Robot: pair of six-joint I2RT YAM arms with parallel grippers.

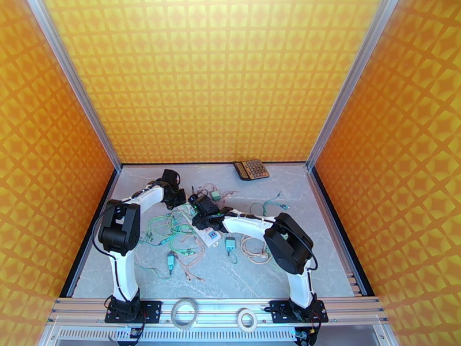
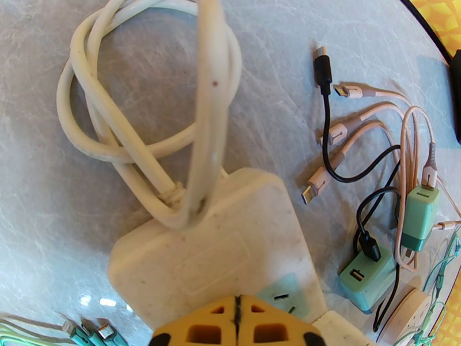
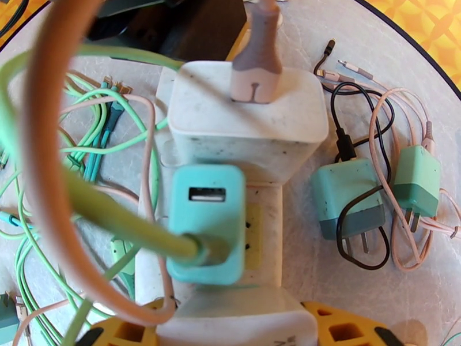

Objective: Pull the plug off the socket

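The left hand (image 2: pixel 236 321) is sitting at 6 o'clock in its wrist view, its yellow fingertips together with only a thin seam between them. It is hanging right over the end of the socket strip (image 2: pixel 230 249), where the white cord (image 2: pixel 210 111) is leaving toward 11 o'clock and looping on the bench (image 2: pixel 46 226). I judge this hand is pinning the strip down so it is not lifting. I cannot tell whether it is really pressing. In the right wrist view the strip is running from 12 to 6 o'clock and is working as the only holder here. It is carrying a white charger (image 3: pixel 248 116) at 12 o'clock with a pink cable (image 3: pixel 259 53) in it. A teal charger (image 3: pixel 207 220) with a green cable (image 3: pixel 115 217) is sitting in the middle, and a white plug (image 3: pixel 230 315) at 6 o'clock. The right hand (image 3: pixel 230 333) is closing on this white plug, one finger at each side and touching it as far as I can see. So the grasp step seems done and the pull is not yet made. The next move is asking for a straight pull away from the strip face, without tilting, while the strip is being kept flat and the green cable is kept out of the way. At 3 o'clock two loose teal chargers (image 3: pixel 346 194) are lying on the bench, just beside the strip, plugged into nothing.
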